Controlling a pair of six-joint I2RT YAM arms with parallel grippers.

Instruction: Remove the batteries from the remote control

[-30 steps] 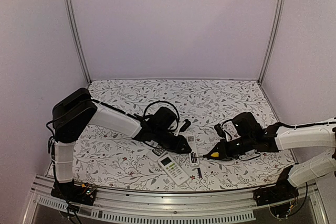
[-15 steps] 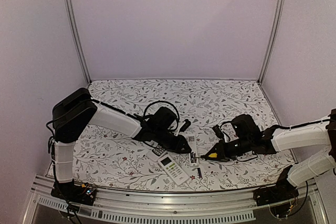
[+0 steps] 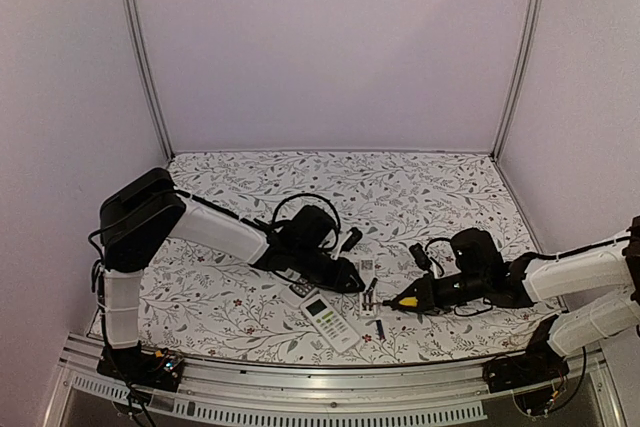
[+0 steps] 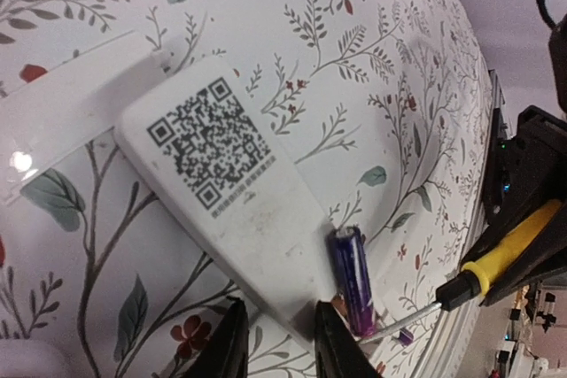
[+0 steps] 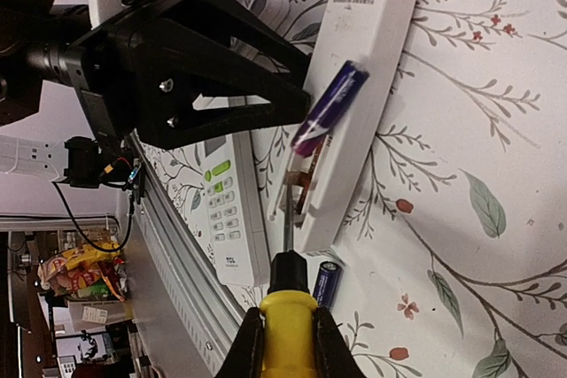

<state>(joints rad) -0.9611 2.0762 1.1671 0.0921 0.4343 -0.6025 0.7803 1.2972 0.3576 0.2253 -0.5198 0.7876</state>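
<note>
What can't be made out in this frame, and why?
1. Whether the left gripper clamps the remote: left wrist view, bottom edge cuts off its fingers.
2. Any battery left inside the remote: right wrist view, the raised battery and screwdriver cover it.
3. The loose battery's plus end in the top view: too small.

White table cover (image 3: 230, 312), grey-green leaf sprigs, small red flowers. White remote (image 4: 239, 192), black QR code. Dark purple-blue battery (image 4: 353, 279); dark blue loose battery (image 5: 326, 282). Yellow-handled screwdriver (image 5: 285, 329), black collar. White second remote (image 5: 229, 227), green button.
</note>
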